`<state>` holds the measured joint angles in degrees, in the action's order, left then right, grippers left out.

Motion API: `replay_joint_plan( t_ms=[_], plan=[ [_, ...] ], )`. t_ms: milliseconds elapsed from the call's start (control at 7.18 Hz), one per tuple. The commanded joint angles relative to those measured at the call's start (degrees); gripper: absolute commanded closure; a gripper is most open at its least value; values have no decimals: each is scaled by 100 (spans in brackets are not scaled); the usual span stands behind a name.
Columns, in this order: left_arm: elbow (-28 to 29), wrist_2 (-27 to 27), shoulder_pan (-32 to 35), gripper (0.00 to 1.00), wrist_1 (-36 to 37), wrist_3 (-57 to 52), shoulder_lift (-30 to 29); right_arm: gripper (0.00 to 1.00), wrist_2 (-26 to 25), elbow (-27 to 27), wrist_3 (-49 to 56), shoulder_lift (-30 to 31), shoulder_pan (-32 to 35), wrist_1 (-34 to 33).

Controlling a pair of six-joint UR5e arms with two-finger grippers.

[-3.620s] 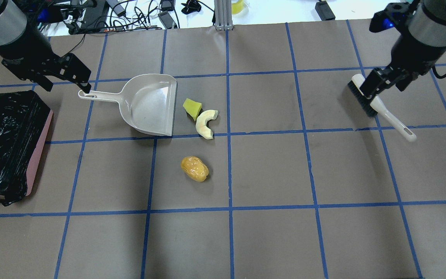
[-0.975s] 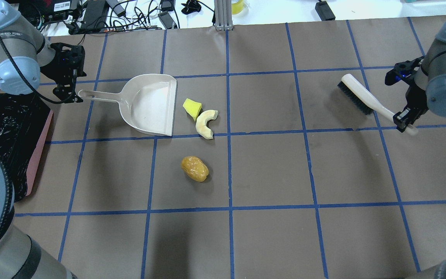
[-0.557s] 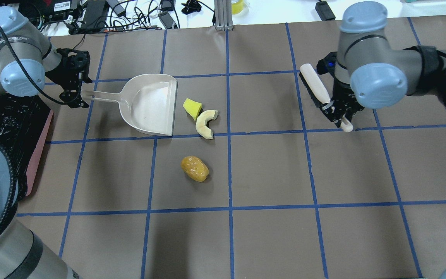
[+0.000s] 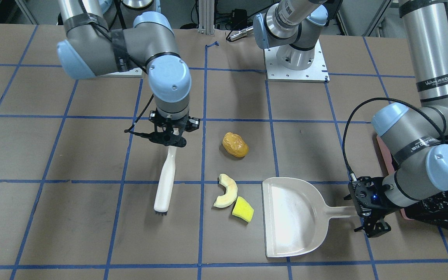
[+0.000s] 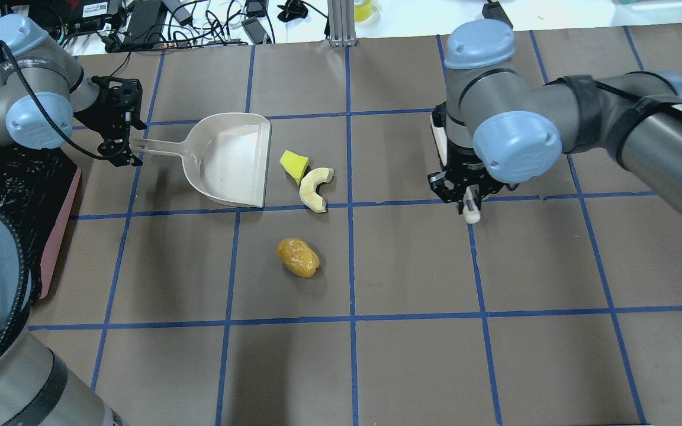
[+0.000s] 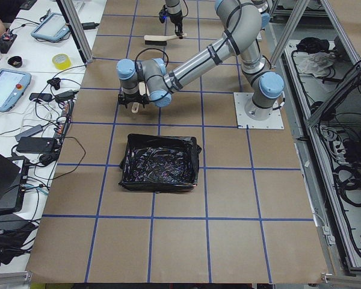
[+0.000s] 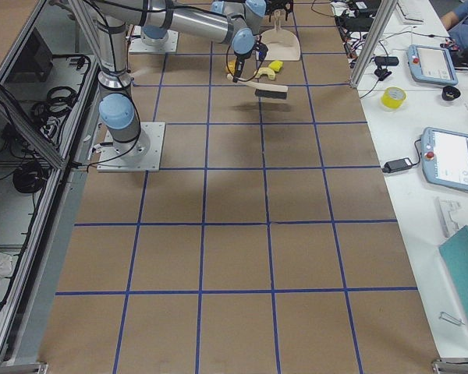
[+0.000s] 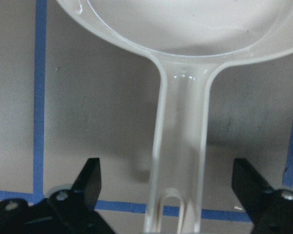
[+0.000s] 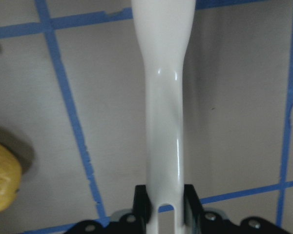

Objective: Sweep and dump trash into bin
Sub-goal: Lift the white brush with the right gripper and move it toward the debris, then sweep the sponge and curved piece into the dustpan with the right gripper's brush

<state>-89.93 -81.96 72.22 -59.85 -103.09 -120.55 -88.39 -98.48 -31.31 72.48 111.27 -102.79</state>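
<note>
Lower right: the beige plastic dustpan [image 4: 294,217], the left gripper [image 4: 366,213] wide astride its handle. By its mouth lie the yellow-green wedge [image 4: 243,209] and pale cream crescent [image 4: 228,191], the glossy orange-brown lump [image 4: 235,144] beyond. The right gripper [image 4: 171,142] clamps the white-handled brush [image 4: 165,182]. Nothing is swept; the pink black-lined bin [image 4: 384,155] sits at the right edge.

An open stretch of desk [image 5: 394,171] is found between the brush [image 4: 165,182], gripped at its handle by the right hand [image 4: 171,142], and the crescent [image 5: 314,188] and wedge [image 5: 293,165]. These two are seen touching, and the mouth of the dustpan [image 5: 228,160] is partly blocked by them. The orange-brown lump [image 5: 298,257] is set apart, nearer the robot, with a passable gap to the crescent. The dustpan's handle is straddled by the spread fingers of the left hand [image 5: 130,144]. The bin [image 5: 60,219] is placed near that hand, on the side away from the dustpan.
</note>
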Motion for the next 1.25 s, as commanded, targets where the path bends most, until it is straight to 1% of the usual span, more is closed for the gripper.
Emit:
replay_joint_plan(
  t_ms=[0, 139, 278, 418, 557, 696, 835, 975, 1114],
  plan=[
    [-25, -30, 47, 24, -201, 392, 58, 99, 663, 686, -1277, -679, 605, -171],
    [-25, -22, 47, 49, -203, 395, 67, 100, 718, 1055, -1481, -1065, 772, -180],
    [-25, -21, 47, 65, -203, 386, 76, 100, 901, 1520, -1492, -1400, 817, -180],
    [-25, -13, 47, 66, -203, 386, 93, 100, 1094, 1986, -1518, -1708, 818, -180],
    [-42, -21, 55, 78, -211, 395, 85, 100, 1305, 2312, -1518, -1946, 878, -180],
    [-60, -21, 56, 86, -212, 395, 102, 100, 1542, 2655, -1509, -2105, 923, -206],
    [-68, -30, 73, 88, -212, 395, 102, 100, 1753, 3085, -1509, -2324, 949, -276],
    [-69, -187, 177, 88, -212, 395, 102, 100, 1808, 3480, -1466, -2587, 1010, -364],
    [-69, -302, 257, 88, -203, 395, 102, 100, 1965, 3719, -1465, -2694, 1150, -373]
  ],
)
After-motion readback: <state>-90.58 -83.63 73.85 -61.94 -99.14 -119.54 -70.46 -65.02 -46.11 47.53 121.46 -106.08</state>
